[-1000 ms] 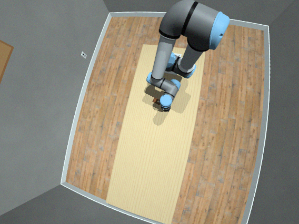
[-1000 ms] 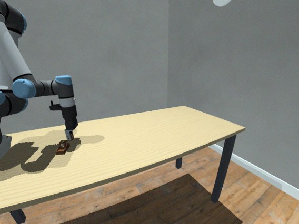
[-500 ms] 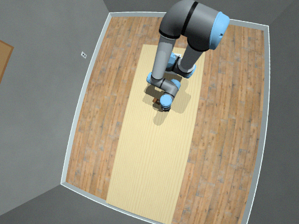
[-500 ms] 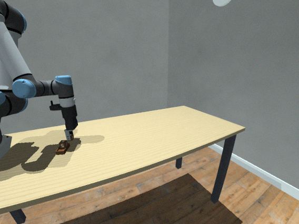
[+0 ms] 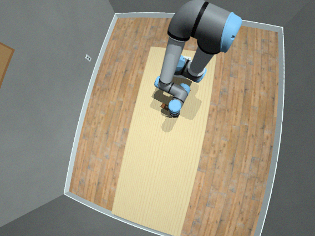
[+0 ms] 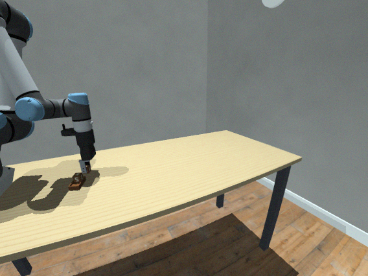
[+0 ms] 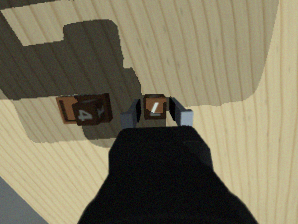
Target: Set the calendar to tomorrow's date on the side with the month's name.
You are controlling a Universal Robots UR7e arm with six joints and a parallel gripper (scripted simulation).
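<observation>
Desk (image 5: 155,172) (image 6: 181,168) (image 7: 235,150): long, pale wood. I have the top, exterior and wrist views on it.
Arm (image 5: 172,62) (image 6: 16,68): over the end of the desk shown at the top of the top view, wrist pointing down. Far short edge is well apart from it.
Tray (image 5: 162,106) (image 6: 75,186) (image 7: 65,111): on the desk, at the arm's end, between the long edges, somewhat nearer the left one in the top view. Well apart from the far corners.
Tray cube (image 6: 78,177) (image 7: 92,109): at the tray, toward the side facing the fingers. I read no number in exterior, a 4 in wrist. Can't tell if it sits flat on the tray floor.
Loose cube (image 6: 87,168) (image 7: 154,106): outside the tray, near it, between the fingers. Slanted pale stroke on its upper face, looks like a 1. Can't tell if it touches the desk.
Fingers (image 6: 83,166): released, gap showing on both sides of the loose cube. I'm gripping nothing.
</observation>
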